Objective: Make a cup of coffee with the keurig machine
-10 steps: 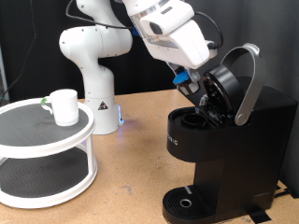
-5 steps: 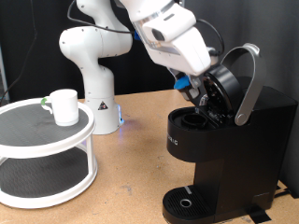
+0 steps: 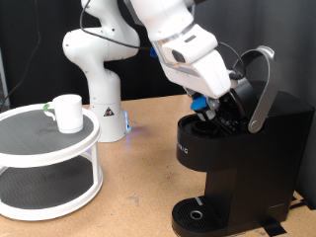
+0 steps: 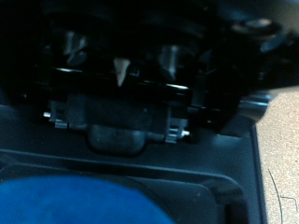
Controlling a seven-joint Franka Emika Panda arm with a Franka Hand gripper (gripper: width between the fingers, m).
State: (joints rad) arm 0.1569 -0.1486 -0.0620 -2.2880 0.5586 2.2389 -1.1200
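The keurig machine [image 3: 247, 158] stands at the exterior view's right with its lid [image 3: 259, 89] raised and the pod chamber [image 3: 202, 126] open. My gripper [image 3: 204, 107] hangs just over that chamber, shut on a small blue-topped pod [image 3: 200, 102]. In the wrist view the blue pod [image 4: 84, 201] is a blur close to the camera, with the black inside of the machine's open lid [image 4: 121, 84] behind it. The white cup [image 3: 67, 112] sits on the top shelf of a round white stand [image 3: 20, 133] at the exterior view's left, far from the gripper.
The arm's white base [image 3: 99, 79] stands at the back centre of the wooden table [image 3: 138, 188]. The machine's round drip tray [image 3: 197, 212] at the bottom holds nothing. The stand has a lower shelf [image 3: 39, 188].
The arm has come down slightly, bringing the blue pod a little closer to the open chamber. The cup has not moved.
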